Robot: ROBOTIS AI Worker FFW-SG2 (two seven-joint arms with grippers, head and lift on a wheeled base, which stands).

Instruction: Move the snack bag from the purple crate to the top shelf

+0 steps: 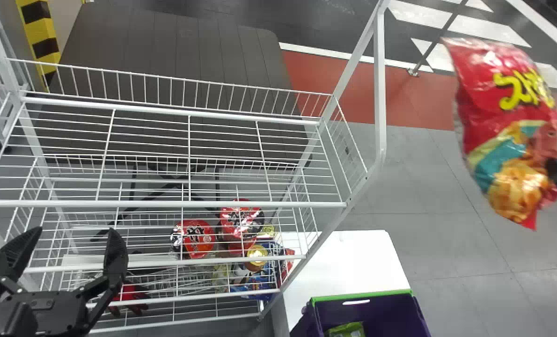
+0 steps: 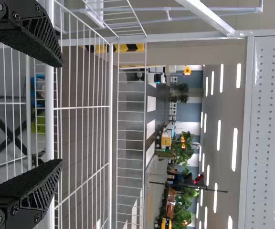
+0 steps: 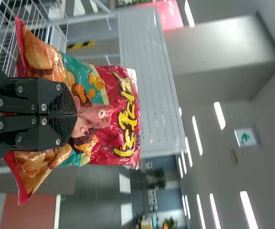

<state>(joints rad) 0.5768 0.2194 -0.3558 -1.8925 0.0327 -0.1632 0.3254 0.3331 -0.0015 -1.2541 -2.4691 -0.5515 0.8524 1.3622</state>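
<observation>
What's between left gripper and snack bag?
In the head view, the wire rack with its top shelf, then gray floor, lies between the left gripper and the snack bag.

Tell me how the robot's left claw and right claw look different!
The left claw is open and empty, but the right claw is shut on the snack bag. The left claw is by the left part of the white rack, while the right claw is out past the rack's right side. Both claws are black, with two fingers each.

Snack bag (image 1: 498,107) red, teal, yellow — crate (image 1: 386,316) purple, rimmed green
</observation>
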